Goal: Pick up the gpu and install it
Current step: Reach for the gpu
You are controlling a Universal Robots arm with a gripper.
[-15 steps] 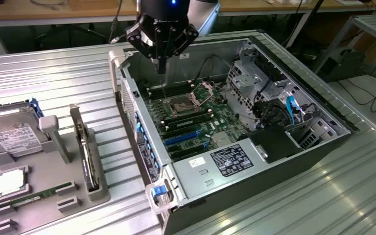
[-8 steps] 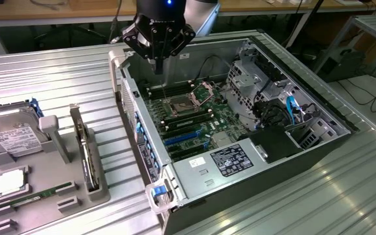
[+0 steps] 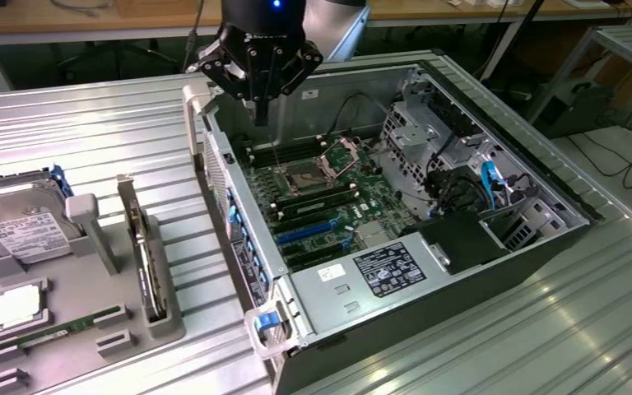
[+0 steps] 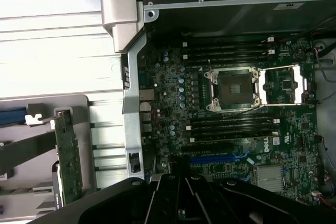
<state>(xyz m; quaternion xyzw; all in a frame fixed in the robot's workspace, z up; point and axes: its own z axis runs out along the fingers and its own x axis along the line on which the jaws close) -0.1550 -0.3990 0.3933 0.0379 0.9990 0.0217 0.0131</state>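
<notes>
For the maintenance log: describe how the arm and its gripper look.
The gripper is black, built of angular linkages that taper to a narrow tip. A small blue light glows on the black body above it. The arm behind is a rounded silver-grey tube.

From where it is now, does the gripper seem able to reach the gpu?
Probably yes. The gpu stands on edge in a grey holder with its top edge bare; the gripper hangs over the open computer case beside it, nothing between.
</notes>
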